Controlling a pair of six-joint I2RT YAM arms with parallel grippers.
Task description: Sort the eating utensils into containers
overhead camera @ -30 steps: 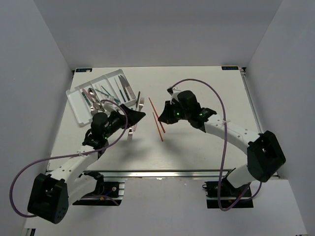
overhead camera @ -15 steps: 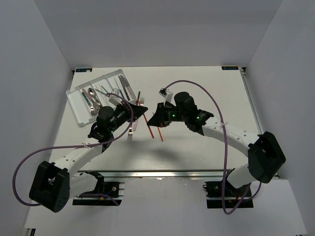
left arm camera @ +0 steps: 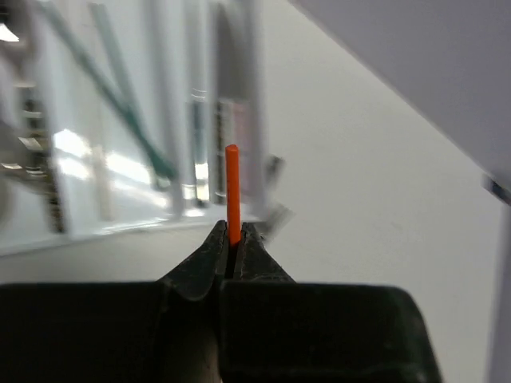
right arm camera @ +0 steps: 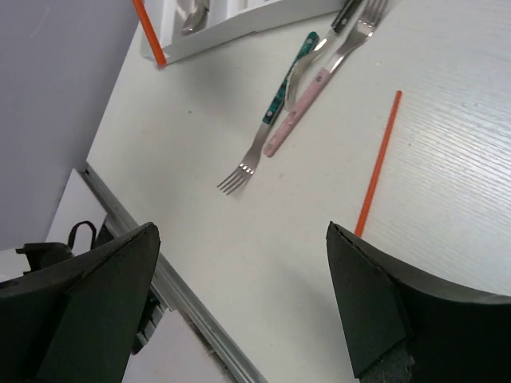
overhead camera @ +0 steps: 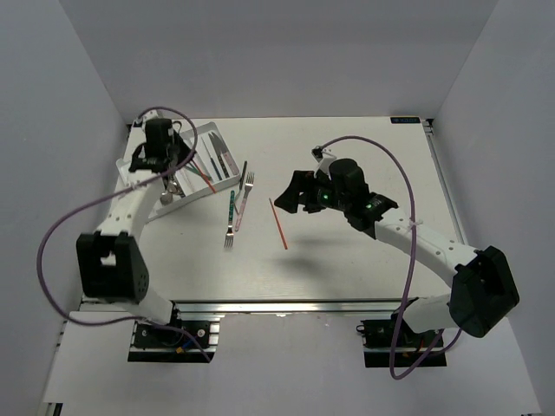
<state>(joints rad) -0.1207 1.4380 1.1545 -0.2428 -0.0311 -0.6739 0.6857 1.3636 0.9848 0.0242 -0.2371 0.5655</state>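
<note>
Far left: your left claw (left arm camera: 232,239) is over the white cutlery tray (overhead camera: 213,130), pinched shut on an orange chopstick (left arm camera: 232,191). The stick is thin, straight and bright orange, with its blunt end poking out past the fingertips. The right wrist view shows it slanting across the tray's outer wall.

Tray: white, with long parallel compartments, set at an angle in the far-left part of the table (overhead camera: 347,251). The arm hides part of it. The rightmost compartment shows slim pieces with pink and dark handles (overhead camera: 223,158). The next one holds thin teal pieces (overhead camera: 196,161). There is shiny metal (overhead camera: 171,184) further left, but you cannot tell what kind.

Just beside the tray's right end, a black-handled utensil (overhead camera: 244,171) lies on the table. Its type is unclear.

Near centre are two forks, side by side and a small gap apart. The teal-handled fork (overhead camera: 231,217) has its tines toward the arm bases. The pink-handled fork (overhead camera: 244,201) has its tines toward the tray.

Right of them, a second orange chopstick (overhead camera: 279,224) lies flat and alone on the table.

Right: your right claw (overhead camera: 290,192) hangs above the table near that chopstick, fingers spread wide, gripping nothing.
</note>
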